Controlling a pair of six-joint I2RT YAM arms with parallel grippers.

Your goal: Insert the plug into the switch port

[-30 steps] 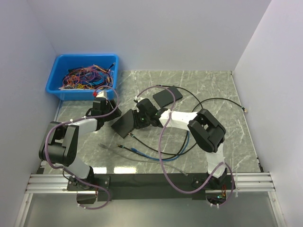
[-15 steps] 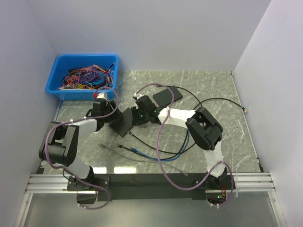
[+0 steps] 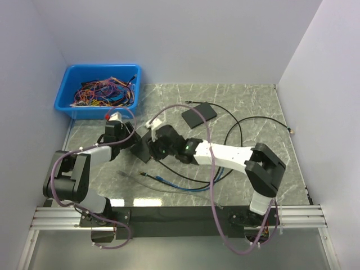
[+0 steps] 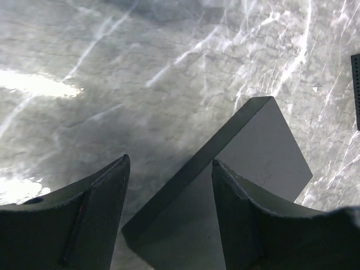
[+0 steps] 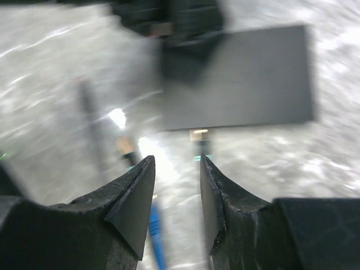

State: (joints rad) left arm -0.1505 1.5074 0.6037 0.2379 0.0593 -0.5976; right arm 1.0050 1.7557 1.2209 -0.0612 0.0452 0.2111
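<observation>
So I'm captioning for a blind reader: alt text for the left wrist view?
Two dark open fingers frame a flat black switch box lying on a grey marble table. The box's near end sits between them, untouched.

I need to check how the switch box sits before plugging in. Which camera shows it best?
Left wrist: the switch box is sharp and lies partly between the open left gripper's fingers. Right wrist shows it blurred; top external shows it mostly hidden by arms.
</observation>
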